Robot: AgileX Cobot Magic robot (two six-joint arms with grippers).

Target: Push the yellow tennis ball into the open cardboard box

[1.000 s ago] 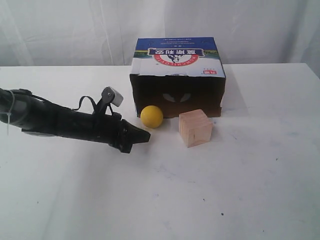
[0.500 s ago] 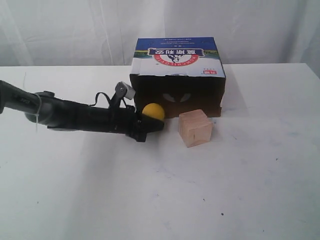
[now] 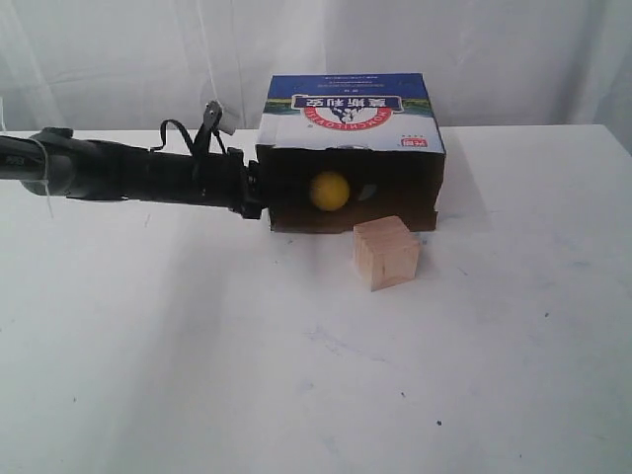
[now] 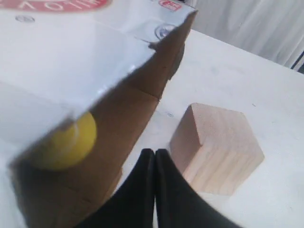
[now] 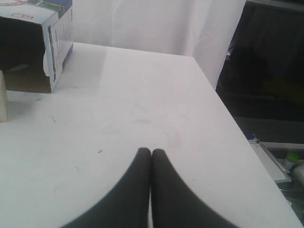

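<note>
1. Bench [image 3: 296,375]: beneath everything listed; curtain [image 3: 148,59] behind its rear edge.
2. Cardboard box [image 3: 351,109]: on the bench, rear centre, opening facing the front.
3. Tennis ball [image 3: 329,191]: inside the cardboard box, left of the opening's middle, set back from the front edge.
4. Wooden cube [image 3: 386,254]: on the bench, outside the cardboard box, just before the right half of its opening; right of the tennis ball and nearer the front.
5. Left hand [image 4: 155,153]: reaching in from the left, tips at the box's left front corner, left of the tennis ball and apart from it; contact with the box wall not discernible.
6. Right hand [image 5: 151,153]: above the bench, well apart from cardboard box and wooden cube.
</note>
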